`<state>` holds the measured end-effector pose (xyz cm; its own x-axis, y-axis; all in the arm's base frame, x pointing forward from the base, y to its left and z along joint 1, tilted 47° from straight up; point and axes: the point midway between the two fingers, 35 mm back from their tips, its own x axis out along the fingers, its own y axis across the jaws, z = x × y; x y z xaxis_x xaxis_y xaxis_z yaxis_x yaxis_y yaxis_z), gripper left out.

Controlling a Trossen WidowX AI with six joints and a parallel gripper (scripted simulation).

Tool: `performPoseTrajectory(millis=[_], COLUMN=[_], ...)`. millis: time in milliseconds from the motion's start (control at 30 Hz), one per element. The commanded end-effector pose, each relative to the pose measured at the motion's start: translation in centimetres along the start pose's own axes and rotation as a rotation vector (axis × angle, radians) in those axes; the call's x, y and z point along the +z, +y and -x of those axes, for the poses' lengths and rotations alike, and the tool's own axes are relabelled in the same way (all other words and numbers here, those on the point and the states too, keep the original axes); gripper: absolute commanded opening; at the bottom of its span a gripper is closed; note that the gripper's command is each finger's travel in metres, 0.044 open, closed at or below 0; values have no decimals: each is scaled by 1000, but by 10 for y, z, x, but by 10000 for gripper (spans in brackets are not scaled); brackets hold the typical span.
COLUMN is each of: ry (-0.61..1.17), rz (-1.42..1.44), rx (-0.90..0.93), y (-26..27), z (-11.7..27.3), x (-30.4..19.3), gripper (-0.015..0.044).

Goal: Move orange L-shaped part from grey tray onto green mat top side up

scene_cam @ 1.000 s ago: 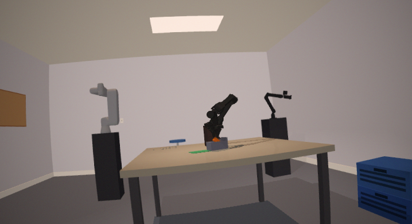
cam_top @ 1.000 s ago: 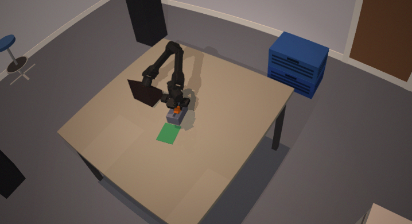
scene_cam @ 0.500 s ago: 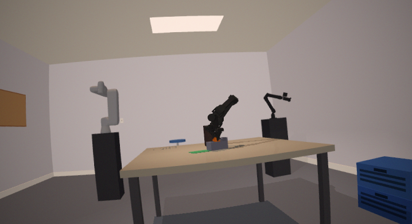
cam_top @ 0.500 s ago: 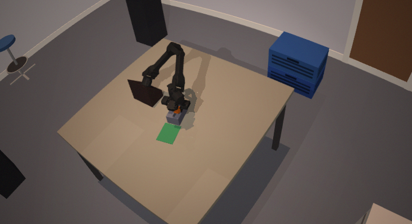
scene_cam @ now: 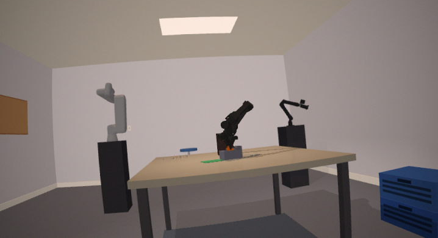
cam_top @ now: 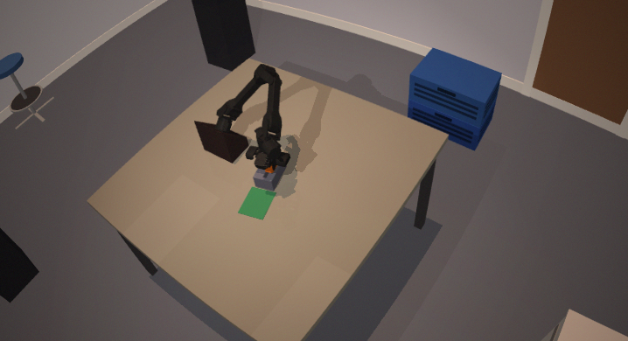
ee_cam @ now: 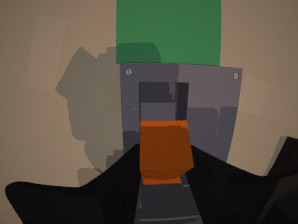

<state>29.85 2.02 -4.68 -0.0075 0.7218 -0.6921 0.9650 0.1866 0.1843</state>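
While the arm (cam_top: 268, 101) is reaching down over the tray (cam_top: 263, 180), the gripper (ee_cam: 166, 163) is pinching the raised end of the orange part (ee_cam: 165, 151), one dark finger (ee_cam: 123, 183) pressing on each side of it. From the wrist view, the part is tipping up out of its pocket (ee_cam: 162, 96), with the straight far end of the pocket showing as a dark recess beyond it (whether the low end is touching the pocket floor, I cannot tell). Seen from the top, the tray is sitting near the middle of the bench (cam_top: 359, 172), a bit toward the edge where the arm's base is standing. Just beside it, on the side facing away from the base, the green mat (cam_top: 257, 203) is lying flat, one edge nearly meeting the tray wall. From the exterior view, only a sliver of orange is peeking above the tray rim (scene_cam: 231, 152) under the gripper; the mat is appearing as a thin green strip (scene_cam: 211, 160) to the tray's left. A dark panel (cam_top: 219, 141) is standing by the base, close to the tray.
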Motion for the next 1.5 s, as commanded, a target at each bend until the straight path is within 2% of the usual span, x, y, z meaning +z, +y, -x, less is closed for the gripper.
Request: performPoseTrajectory(millis=[0, 67, 100, 1467], ry=[0, 0, 0, 4], rz=[1, 1, 1, -5], rx=[-1, -1, -1, -4], y=[0, 0, 0, -1], z=[0, 0, 0, 56], x=[0, 0, 0, 0], gripper=[56, 3, 0, 0])
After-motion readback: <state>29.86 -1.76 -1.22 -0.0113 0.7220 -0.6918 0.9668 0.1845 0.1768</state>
